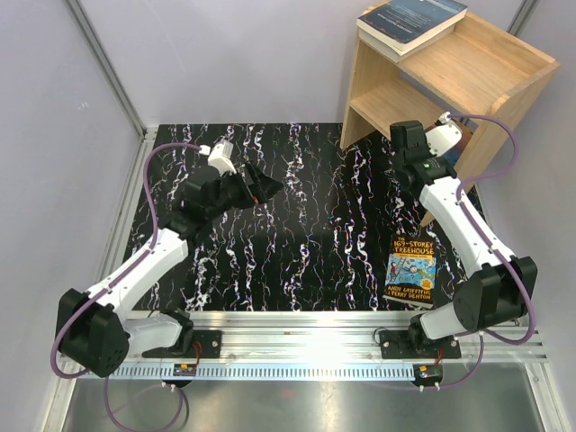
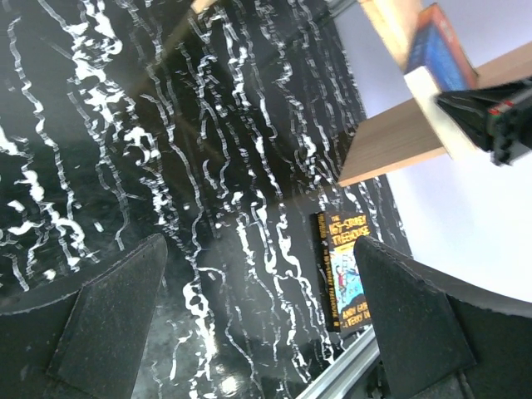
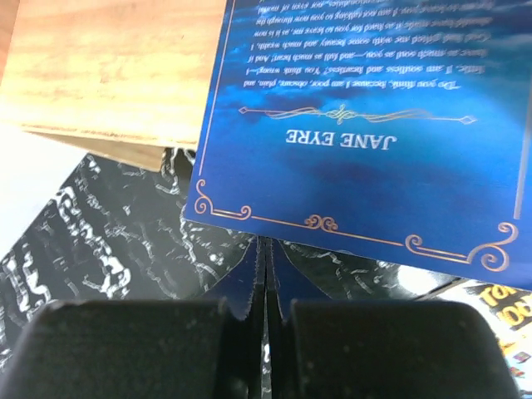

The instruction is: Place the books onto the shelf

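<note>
— Where was the dark blue paperback lettered "JANE EYRE"?

— At the open front of the light wooden two-tier shelf, level with its lower tier, back cover turned toward the right gripper. How far in it sat, I couldn't tell.

— And that gripper?

— Fingers pressed together with nothing between them, tips right at the book's edge. The right arm rose from its base at the table's near edge and stretched toward the shelf, wrist bent in toward it.

— Other books?

— A dark blue-grey paperback lay flat on the shelf's top board, overhanging its far-left corner. A blue-and-yellow "Treehouse" paperback lay face up on the black white-veined table, near the near-right corner, just beside the right arm's base.

— The left side?

— The left arm reached high over the table's left half. The left gripper hung above the surface, fingers spread wide, holding nothing, well apart from every book.
</note>
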You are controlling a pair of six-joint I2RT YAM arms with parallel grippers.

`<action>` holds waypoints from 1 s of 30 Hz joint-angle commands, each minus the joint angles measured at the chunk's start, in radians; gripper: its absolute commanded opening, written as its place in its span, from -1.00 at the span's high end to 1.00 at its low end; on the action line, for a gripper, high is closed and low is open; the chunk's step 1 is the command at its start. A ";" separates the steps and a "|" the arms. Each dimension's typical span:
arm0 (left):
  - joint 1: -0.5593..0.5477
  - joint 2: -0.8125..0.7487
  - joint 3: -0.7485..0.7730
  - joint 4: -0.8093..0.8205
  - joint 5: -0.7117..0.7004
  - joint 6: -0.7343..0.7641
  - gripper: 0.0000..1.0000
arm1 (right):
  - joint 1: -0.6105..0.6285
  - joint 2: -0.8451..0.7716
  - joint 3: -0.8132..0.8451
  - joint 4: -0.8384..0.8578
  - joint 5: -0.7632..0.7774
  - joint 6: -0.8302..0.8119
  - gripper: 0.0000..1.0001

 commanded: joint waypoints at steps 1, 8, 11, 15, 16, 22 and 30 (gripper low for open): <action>0.020 -0.007 -0.018 0.046 0.033 0.015 -0.97 | -0.001 -0.015 0.008 -0.003 0.155 -0.044 1.00; 0.023 0.011 -0.038 0.063 0.052 0.009 -0.97 | -0.001 0.024 0.014 -0.019 0.285 -0.072 1.00; 0.024 0.011 -0.055 0.066 0.050 0.009 -0.97 | -0.002 0.059 0.028 -0.028 0.322 -0.084 1.00; 0.030 0.008 -0.072 0.069 0.055 0.011 -0.97 | -0.007 0.102 0.048 -0.054 0.355 -0.061 1.00; 0.032 0.007 -0.072 0.065 0.058 0.012 -0.97 | -0.008 0.114 0.050 -0.054 0.356 -0.061 1.00; 0.033 -0.012 -0.072 0.037 0.055 0.026 -0.97 | 0.002 0.061 0.012 0.002 0.263 -0.125 1.00; 0.033 -0.042 -0.089 0.045 0.068 0.000 -0.97 | 0.087 -0.310 -0.240 0.156 0.086 -0.296 -0.22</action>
